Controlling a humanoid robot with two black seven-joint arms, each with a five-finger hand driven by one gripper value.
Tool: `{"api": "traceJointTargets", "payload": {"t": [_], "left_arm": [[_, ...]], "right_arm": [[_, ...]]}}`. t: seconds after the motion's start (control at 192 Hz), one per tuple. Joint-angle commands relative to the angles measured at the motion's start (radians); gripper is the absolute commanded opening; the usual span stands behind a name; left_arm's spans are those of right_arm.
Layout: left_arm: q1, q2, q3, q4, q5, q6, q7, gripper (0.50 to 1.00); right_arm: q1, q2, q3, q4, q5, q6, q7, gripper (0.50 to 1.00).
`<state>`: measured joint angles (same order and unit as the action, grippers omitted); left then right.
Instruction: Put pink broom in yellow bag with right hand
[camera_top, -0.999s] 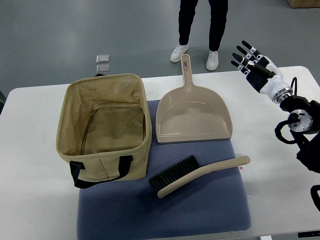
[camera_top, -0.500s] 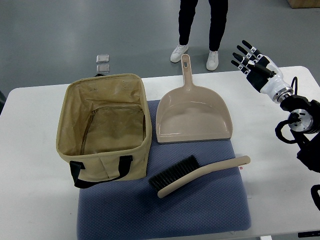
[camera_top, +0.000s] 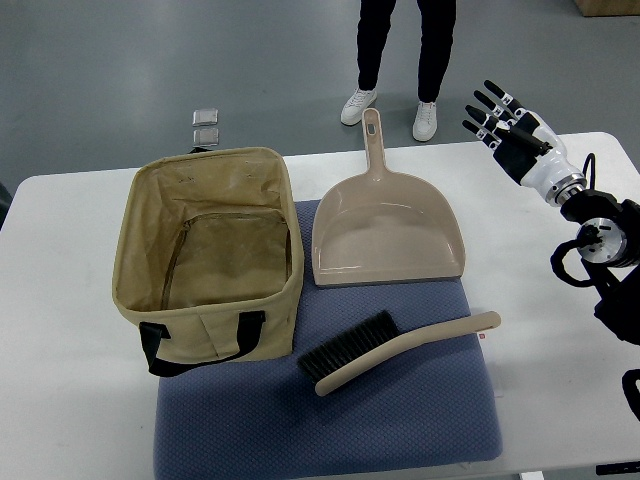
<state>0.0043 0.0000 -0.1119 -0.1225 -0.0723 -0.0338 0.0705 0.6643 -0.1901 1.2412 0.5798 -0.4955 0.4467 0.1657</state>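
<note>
The broom is a beige-pink hand brush with black bristles. It lies flat on the blue mat, bristles toward the bag, handle pointing right. The yellow bag stands open and empty at the left, black handle at its front. My right hand is raised at the far right beyond the table's back edge, fingers spread, holding nothing, well away from the broom. The left arm is out of view.
A matching beige dustpan lies behind the broom, handle pointing away. A person's legs and white shoes stand beyond the white table. Two small square objects lie on the floor.
</note>
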Motion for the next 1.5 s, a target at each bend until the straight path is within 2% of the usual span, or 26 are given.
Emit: {"api": "traceJointTargets", "payload": {"t": [0.0, 0.89, 1.098, 1.374, 1.494], "left_arm": [[0.000, 0.000, 0.000, 0.000, 0.000, 0.000, 0.000, 1.000], [0.000, 0.000, 0.000, 0.000, 0.000, 0.000, 0.000, 1.000], [0.000, 0.000, 0.000, 0.000, 0.000, 0.000, 0.000, 1.000], [-0.001, 0.000, 0.000, 0.000, 0.000, 0.000, 0.000, 1.000], [0.000, 0.000, 0.000, 0.000, 0.000, 0.000, 0.000, 1.000]], "right_arm": [[0.000, 0.001, 0.001, 0.000, 0.000, 0.000, 0.000, 0.930], [0.001, -0.008, -0.006, 0.003, 0.000, 0.032, -0.003, 0.930], [0.005, -0.019, -0.014, 0.003, -0.001, 0.073, -0.003, 0.930], [0.005, -0.026, -0.022, 0.005, -0.006, 0.079, -0.002, 0.930], [0.024, -0.075, -0.106, 0.014, -0.012, 0.136, 0.014, 0.930]]}}
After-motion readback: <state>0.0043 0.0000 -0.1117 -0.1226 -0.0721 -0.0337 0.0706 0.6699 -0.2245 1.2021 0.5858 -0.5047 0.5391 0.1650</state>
